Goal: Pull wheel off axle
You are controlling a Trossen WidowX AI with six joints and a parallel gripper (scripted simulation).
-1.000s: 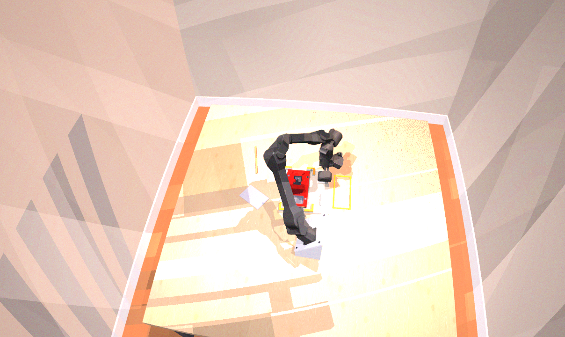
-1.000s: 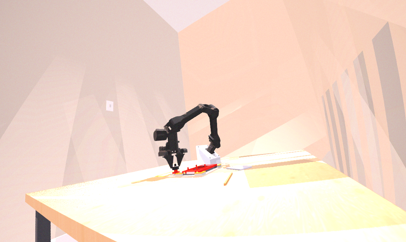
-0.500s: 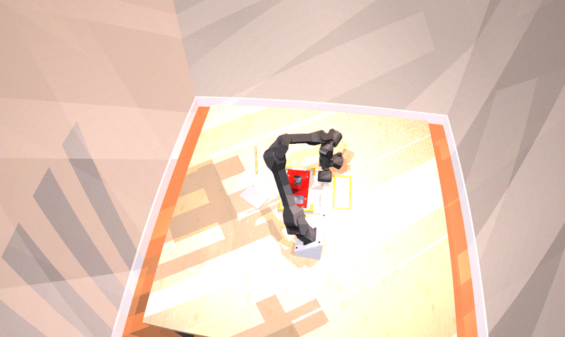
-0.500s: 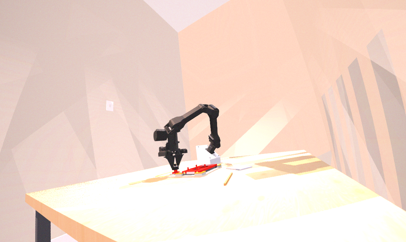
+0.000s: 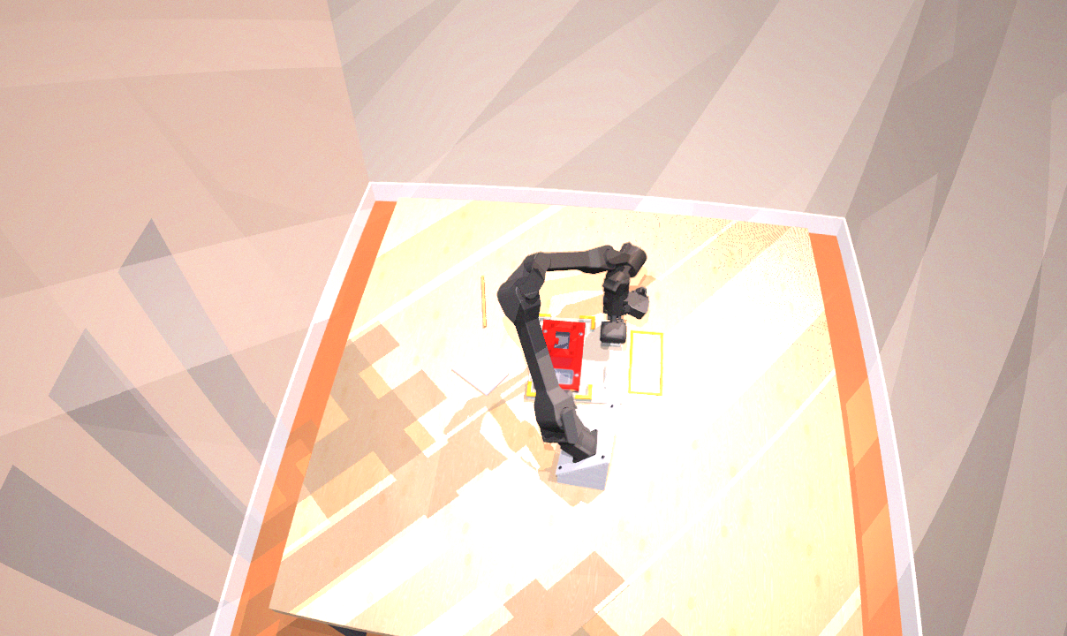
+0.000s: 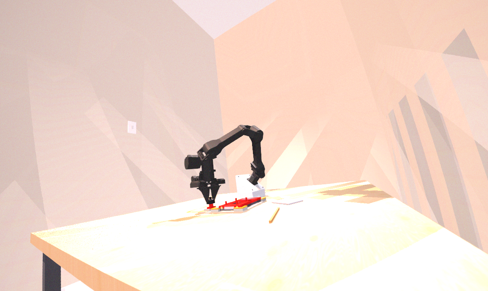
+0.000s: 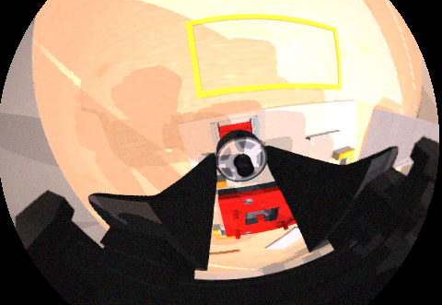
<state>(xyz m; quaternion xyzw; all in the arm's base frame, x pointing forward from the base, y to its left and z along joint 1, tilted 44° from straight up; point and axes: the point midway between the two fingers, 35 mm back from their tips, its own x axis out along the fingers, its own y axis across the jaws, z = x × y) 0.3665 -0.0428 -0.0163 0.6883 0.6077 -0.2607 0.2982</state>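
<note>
The wheel (image 6: 210, 201) (image 7: 226, 162), black with a pale spoked face, sits around the black upright axle (image 7: 243, 162); the axle's tip shows through its middle. The axle stands on a red block (image 6: 211, 206) (image 7: 235, 128). My gripper (image 6: 210, 201) (image 7: 239, 155) points down and is shut on the wheel, one finger at each side. In the top view the gripper's body hides wheel and axle. The marked area, a yellow outline (image 5: 662, 362) (image 7: 295, 86), lies on the table beside the axle's board, with nothing inside it but shadow.
A red plate (image 5: 571, 348) (image 6: 240, 203) (image 7: 237, 201) with upright pegs lies beside the axle, between yellow and grey corner pieces. A thin stick (image 5: 483, 302) (image 6: 274, 214) and a pale flat slab (image 5: 481, 373) (image 6: 287, 201) lie beyond it. The arm's white base (image 5: 583, 473) (image 7: 401, 134) stands nearby.
</note>
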